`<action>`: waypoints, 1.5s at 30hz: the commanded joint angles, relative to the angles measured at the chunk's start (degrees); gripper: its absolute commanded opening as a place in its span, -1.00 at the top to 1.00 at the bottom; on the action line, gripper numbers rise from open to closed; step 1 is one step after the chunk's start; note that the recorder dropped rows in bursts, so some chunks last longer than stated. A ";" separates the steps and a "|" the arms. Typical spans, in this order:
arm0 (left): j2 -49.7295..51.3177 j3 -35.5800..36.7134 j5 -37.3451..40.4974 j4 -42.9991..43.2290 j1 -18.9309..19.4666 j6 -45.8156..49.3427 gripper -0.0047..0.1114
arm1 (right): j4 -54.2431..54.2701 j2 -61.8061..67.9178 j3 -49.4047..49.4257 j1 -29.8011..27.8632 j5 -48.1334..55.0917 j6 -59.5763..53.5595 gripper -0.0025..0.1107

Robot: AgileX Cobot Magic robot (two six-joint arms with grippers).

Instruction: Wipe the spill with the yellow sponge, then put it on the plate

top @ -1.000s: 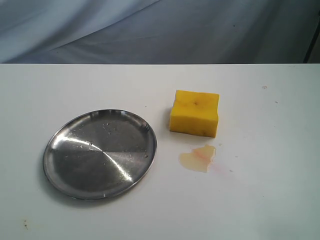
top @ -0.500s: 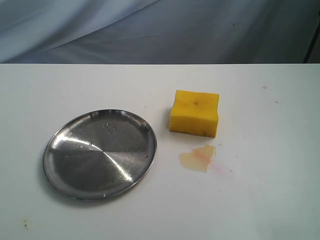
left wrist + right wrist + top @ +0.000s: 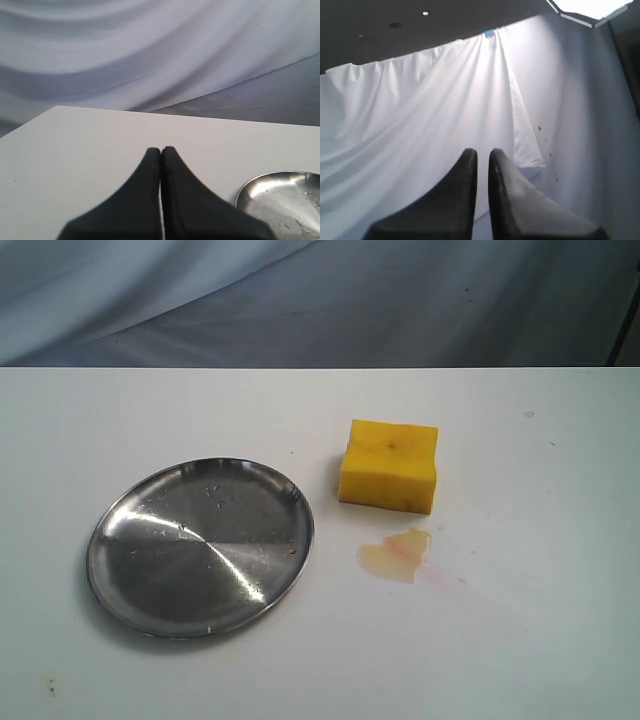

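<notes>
I am reading the left pincer (image 3: pixel 161 150) clenched empty above the table (image 3: pixel 75 150), the plate (image 3: pixel 270 195) lying off to the right of its tips. The right pincer (image 3: pixel 481 151) is pointing at the backdrop (image 3: pixel 420 125), closed to a narrow slit, gripping nothing. The yellow sponge (image 3: pixel 389 466) is sitting beyond the plate from the left pincer, the spill (image 3: pixel 396 557) just beside it.
</notes>
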 commanded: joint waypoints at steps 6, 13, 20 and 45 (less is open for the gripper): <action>-0.20 0.30 -0.28 0.03 -0.29 -0.28 0.92 | -4.66 5.39 -13.41 0.11 15.84 -4.60 0.90; -0.20 0.30 -0.28 0.03 -0.29 -0.28 0.92 | -4.66 22.65 -23.32 2.92 32.01 -5.94 0.90; -0.20 0.30 -0.28 0.03 -0.29 -0.16 0.92 | -4.66 41.79 -31.02 7.43 45.25 -7.03 0.90; -0.20 0.30 -0.28 0.03 -0.29 -0.17 0.92 | 3.84 101.76 -58.16 10.02 32.83 2.76 -0.15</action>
